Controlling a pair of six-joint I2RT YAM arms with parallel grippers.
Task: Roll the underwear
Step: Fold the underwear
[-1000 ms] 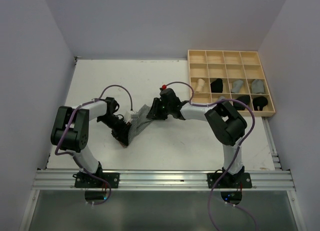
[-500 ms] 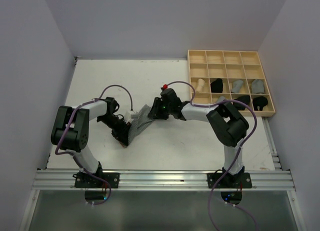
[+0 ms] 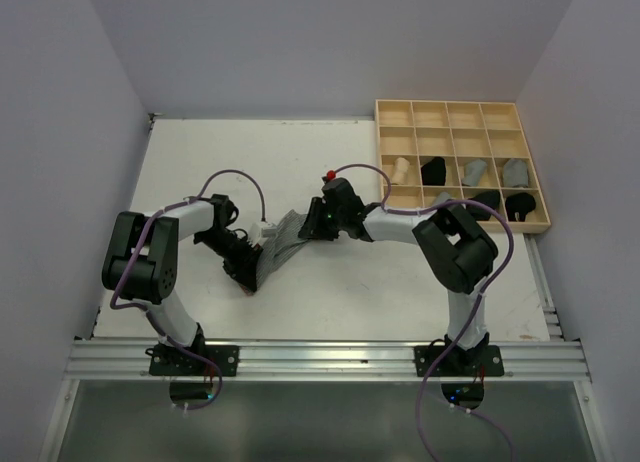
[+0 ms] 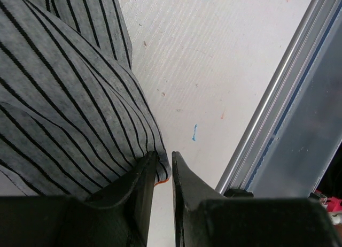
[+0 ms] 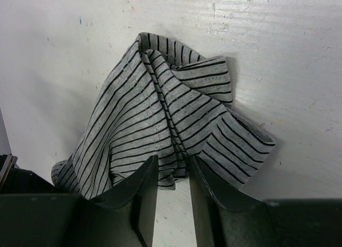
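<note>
Underwear in grey with thin black stripes lies rumpled near the middle of the counter, strung between the two arms and a little closer to the near edge than the far one.

The left claw stands narrow, and its wrist view shows the tips apart at a hem corner of the cloth. The right claw is also narrow and straddles a ridge of the bunched fabric. Whether it has bitten or merely brackets the fold cannot be told from the pictures.

At the far right corner a pale wooden tray holds the rolled pieces, each in its own cell.

The garment looks light, thin and entirely limp. It should sag and crease wherever it is unsupported, and drag on the counter instead of sliding as one piece. It seems neither fragile nor slippery, but a single layer could slip out of a loose pinch.

The hems and the waistband, where the knit is doubled, seem the soundest places to take hold. Opposite corners would allow it to be drawn flat before any rolling starts.
</note>
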